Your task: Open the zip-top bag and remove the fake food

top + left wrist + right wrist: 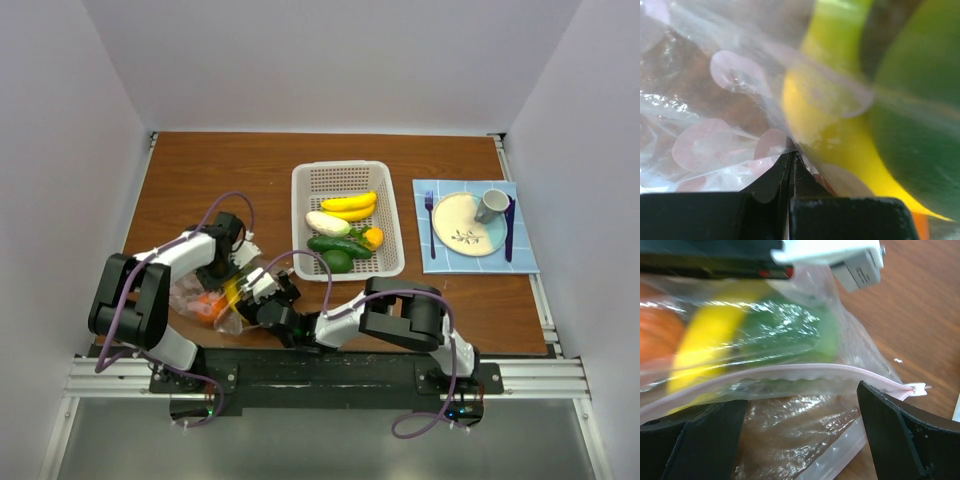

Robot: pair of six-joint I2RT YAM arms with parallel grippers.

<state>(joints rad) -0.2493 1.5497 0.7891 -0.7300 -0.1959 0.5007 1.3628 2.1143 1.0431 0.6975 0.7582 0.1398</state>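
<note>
The zip-top bag (203, 303) lies at the near left of the counter (220, 170) with yellow, green and orange fake food (785, 332) inside, and the left gripper (790, 162) is clenched on a fold of its plastic. The right gripper (800, 440) is released, spread wide around the bag just below the pink zip strip (805, 371). To the right are a white basket (345, 170) holding more pieces, then a plate (455, 222) and a mug (492, 205).

Clear crinkly plastic bag (790, 427) dotted pale pink, pink zip strip (815, 371), yellow, green and orange plastic food (785, 332) inside, white perforated plastic basket (345, 168), cream round plate (452, 212), blue checked cloth mat (470, 263)
</note>
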